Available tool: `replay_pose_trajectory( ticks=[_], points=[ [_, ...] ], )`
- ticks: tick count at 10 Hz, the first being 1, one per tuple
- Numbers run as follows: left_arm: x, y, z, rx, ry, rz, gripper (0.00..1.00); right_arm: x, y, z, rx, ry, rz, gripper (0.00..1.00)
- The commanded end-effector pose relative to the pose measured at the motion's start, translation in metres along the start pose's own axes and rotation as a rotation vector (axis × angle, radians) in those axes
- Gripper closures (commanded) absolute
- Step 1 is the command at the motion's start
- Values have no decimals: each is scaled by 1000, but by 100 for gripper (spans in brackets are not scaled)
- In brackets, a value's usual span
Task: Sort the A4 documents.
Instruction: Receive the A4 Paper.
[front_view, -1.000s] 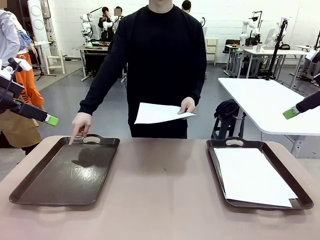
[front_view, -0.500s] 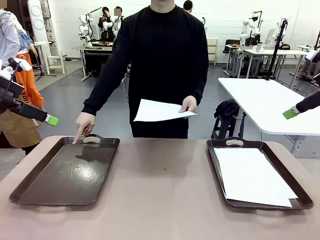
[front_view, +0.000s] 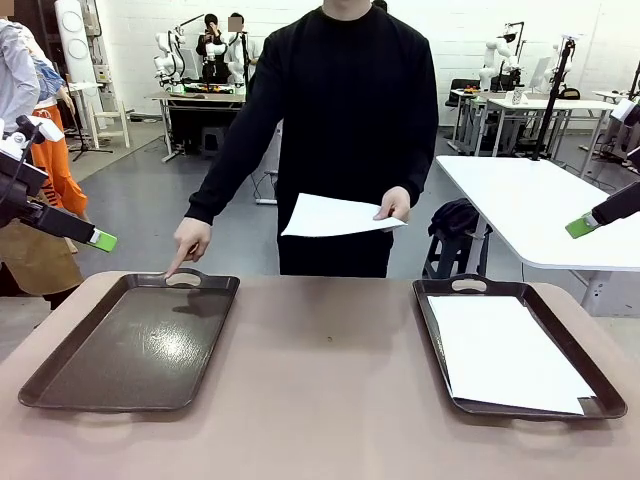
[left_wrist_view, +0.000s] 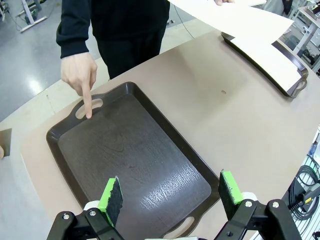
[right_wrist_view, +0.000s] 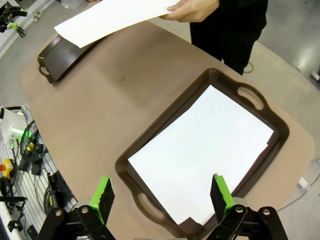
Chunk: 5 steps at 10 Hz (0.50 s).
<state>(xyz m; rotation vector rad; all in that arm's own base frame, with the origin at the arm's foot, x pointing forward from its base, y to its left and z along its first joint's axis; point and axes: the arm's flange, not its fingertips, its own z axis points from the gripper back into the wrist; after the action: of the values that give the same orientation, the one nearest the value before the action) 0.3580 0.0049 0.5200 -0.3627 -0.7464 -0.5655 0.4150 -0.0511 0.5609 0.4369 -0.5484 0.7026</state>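
A person across the table holds one white A4 sheet (front_view: 335, 216) in one hand (front_view: 394, 206) above the table's far edge. The other hand (front_view: 190, 240) points a finger at the handle of the empty left dark brown tray (front_view: 135, 342). White A4 sheets (front_view: 505, 352) lie in the right tray (front_view: 600, 390). My left gripper (left_wrist_view: 170, 192) hangs open high above the left tray (left_wrist_view: 130, 160). High over the paper (right_wrist_view: 200, 150) in the right tray (right_wrist_view: 277, 135), my right gripper (right_wrist_view: 162, 195) is open too. The held sheet (left_wrist_view: 235, 20) and held sheet (right_wrist_view: 112, 17) also show from the wrists.
The brown tabletop (front_view: 325, 370) between the trays is bare. A white table (front_view: 535, 205) stands behind at the right. Other people and equipment stand far back in the room.
The person has stepped to the right, carrying the sheet along. The pointing hand slid right along the left tray's far rim to the handle. Both arms stayed still.
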Motion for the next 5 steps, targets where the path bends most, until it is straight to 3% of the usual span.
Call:
replay_pose_trajectory(
  ticks=[1, 5],
  points=[
    [-1, 2, -1, -11, -9, 1, 0, 1, 0, -1, 5, -2, 3, 0],
    [8, 1, -11, -30, 13, 0, 0, 1, 0, -1, 5, -2, 3, 0]
  ],
)
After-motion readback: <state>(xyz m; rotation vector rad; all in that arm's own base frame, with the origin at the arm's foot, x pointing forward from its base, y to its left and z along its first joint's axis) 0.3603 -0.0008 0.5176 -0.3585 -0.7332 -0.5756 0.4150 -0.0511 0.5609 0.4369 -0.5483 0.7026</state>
